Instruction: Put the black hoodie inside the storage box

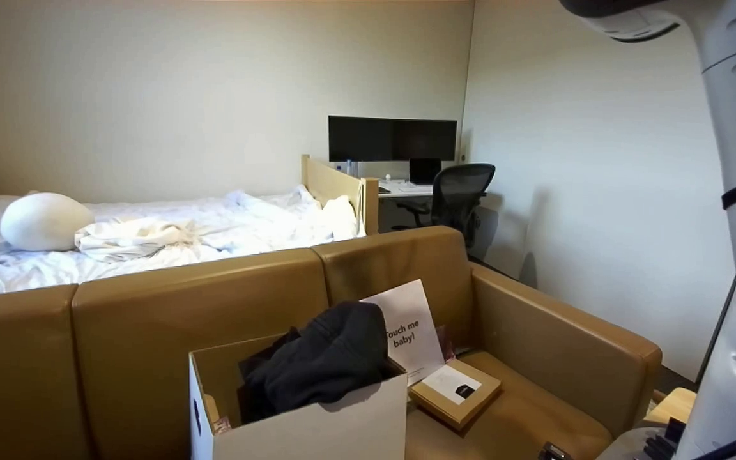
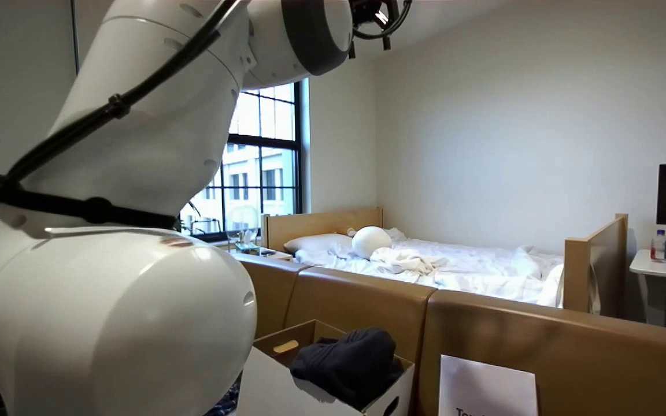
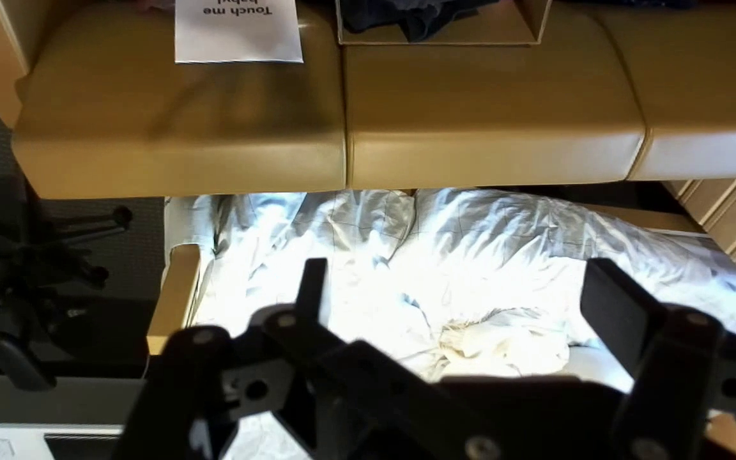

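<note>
The black hoodie (image 1: 326,358) lies in a rumpled heap in the storage box (image 1: 317,437) on the sofa. Its top rises above the rim and a fold laps the rim on one side. The hoodie (image 2: 350,364) and box (image 2: 287,390) show the same way in an exterior view. In the wrist view only part of the hoodie (image 3: 422,14) and the box's edge (image 3: 496,30) show at the top. My gripper (image 3: 454,287) is open and empty, its fingers wide apart. It is high above the sofa and away from the box, as an exterior view (image 2: 369,48) shows.
A white printed card (image 1: 413,335) leans on the sofa back beside the box. A small flat tan box (image 1: 456,391) lies on the sofa seat (image 1: 534,415). The sofa back (image 1: 202,294) stands before a bed (image 1: 253,220). An office chair (image 1: 464,195) stands by the desk.
</note>
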Available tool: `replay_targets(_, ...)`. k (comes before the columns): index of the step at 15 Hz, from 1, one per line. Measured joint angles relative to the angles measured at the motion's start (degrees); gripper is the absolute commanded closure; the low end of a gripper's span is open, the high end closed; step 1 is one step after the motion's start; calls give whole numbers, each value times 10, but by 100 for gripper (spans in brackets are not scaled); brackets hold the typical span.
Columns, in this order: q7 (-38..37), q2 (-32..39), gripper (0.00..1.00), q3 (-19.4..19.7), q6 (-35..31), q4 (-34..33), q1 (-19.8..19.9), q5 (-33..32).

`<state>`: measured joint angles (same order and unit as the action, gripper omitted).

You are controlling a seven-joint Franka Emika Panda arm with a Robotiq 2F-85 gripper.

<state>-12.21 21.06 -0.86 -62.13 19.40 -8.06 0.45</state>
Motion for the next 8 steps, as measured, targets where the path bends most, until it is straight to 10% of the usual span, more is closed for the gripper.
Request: replay_targets(8,4,0,0,-7,-1,2,2,3)
